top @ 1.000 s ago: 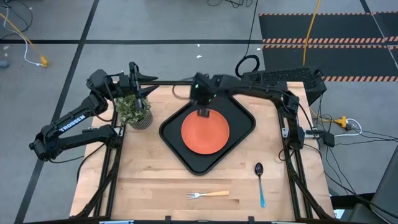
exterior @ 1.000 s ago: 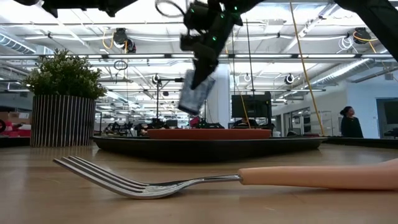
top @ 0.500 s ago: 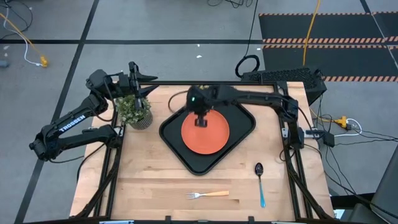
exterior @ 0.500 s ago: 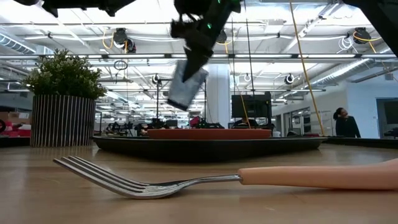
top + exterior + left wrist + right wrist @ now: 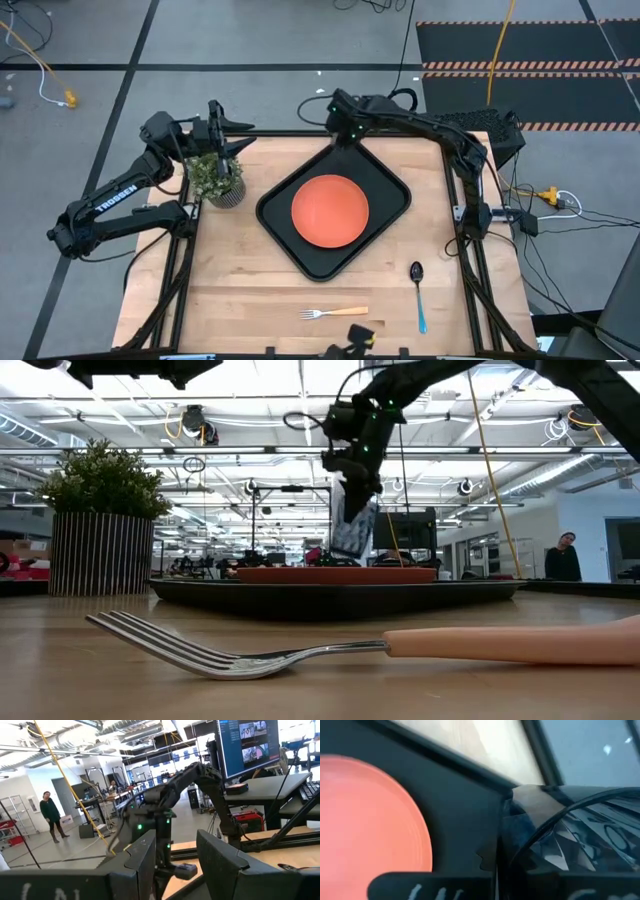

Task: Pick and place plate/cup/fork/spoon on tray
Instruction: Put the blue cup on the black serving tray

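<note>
The orange plate (image 5: 330, 212) lies flat in the black tray (image 5: 388, 187) at mid table. My right gripper (image 5: 347, 136) hangs over the tray's far corner, shut on the dark grey cup (image 5: 352, 528), which the arm hides in the high view. The fork (image 5: 335, 313) lies flat on the wood near the front edge. The blue-handled spoon (image 5: 418, 297) lies to its right. My left gripper (image 5: 182, 857) waits open at the far left, above the potted plant (image 5: 218, 180). My right gripper holds the cup by its upper end (image 5: 350, 505), coming from above and slanting down. The cup hangs below the fingers, slightly tilted, clear of the tray and the plate. In the right wrist view its dark faceted wall (image 5: 560, 835) fills the space by the fingers; the kind of hold is hidden.
The striped plant pot (image 5: 95, 525) stands at the far left of the table, beside the tray. Bare wood lies between the tray and the fork (image 5: 300, 650). People stand far off in the room behind.
My right gripper has carried the cup from above the plate toward the table's far edge and somewhat right, to the tray's far corner. It rolled on the way, and the cup hangs more upright than before. It stays shut on the cup.
</note>
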